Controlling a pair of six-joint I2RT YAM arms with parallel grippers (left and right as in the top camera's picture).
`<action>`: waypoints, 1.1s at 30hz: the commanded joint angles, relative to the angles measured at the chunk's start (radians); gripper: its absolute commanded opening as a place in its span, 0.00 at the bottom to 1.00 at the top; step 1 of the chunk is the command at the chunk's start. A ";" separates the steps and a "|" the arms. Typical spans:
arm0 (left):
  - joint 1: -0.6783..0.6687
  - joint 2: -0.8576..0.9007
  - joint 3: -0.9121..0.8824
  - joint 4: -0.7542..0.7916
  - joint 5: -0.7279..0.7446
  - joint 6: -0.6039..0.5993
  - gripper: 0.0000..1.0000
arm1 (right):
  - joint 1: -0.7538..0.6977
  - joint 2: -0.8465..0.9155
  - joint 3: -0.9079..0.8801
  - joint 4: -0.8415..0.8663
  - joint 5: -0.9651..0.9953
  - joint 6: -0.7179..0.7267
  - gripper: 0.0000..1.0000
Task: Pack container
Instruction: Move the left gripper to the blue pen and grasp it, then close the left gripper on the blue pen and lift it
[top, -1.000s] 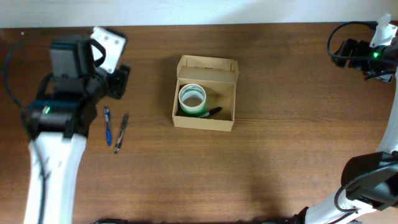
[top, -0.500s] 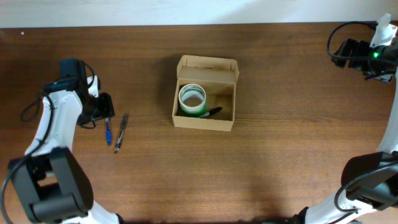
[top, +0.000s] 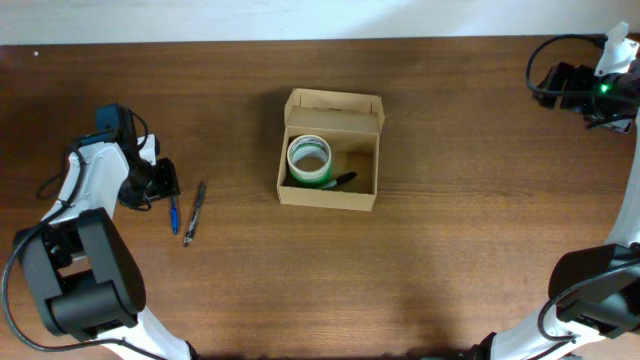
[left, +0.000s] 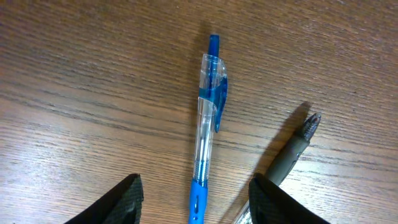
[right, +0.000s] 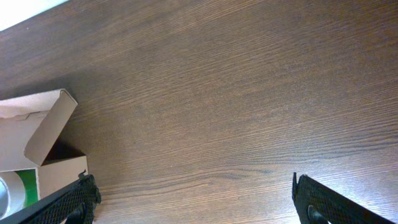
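Note:
The container (top: 329, 196) is an open tan cardboard box at the table's middle, its flap lid (top: 333, 108) standing at the far side. A green tape roll (top: 309, 158) and a black marker (top: 341, 181) lie inside. A blue pen (left: 208, 118) lies on the wood, and my left gripper (left: 198, 202) is open low over it, one finger on each side of its lower end without touching. This blue pen (top: 173, 214) shows at the left in the overhead view, just below the left gripper (top: 165, 188). My right gripper (right: 196, 205) is open and empty over bare wood.
A grey pen (left: 292, 152) lies just right of the blue one, close to my right-hand finger (left: 273, 202); overhead the grey pen (top: 194, 212) is slanted. The right gripper (top: 556, 86) hangs at the far right corner. The box corner (right: 43, 134) edges its wrist view.
My left arm has dropped from high up down to the table, over the blue pen. Its jaws have narrowed a little. The right arm has not moved.

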 joint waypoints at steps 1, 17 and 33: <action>0.004 0.018 0.011 -0.002 -0.019 0.040 0.54 | 0.005 0.002 0.002 0.000 -0.012 0.001 0.99; 0.001 0.110 0.011 0.006 -0.018 0.048 0.46 | 0.005 0.002 0.002 0.000 -0.011 0.001 0.99; -0.018 0.164 0.011 -0.016 -0.056 0.077 0.02 | 0.005 0.002 0.002 0.000 -0.011 0.001 0.99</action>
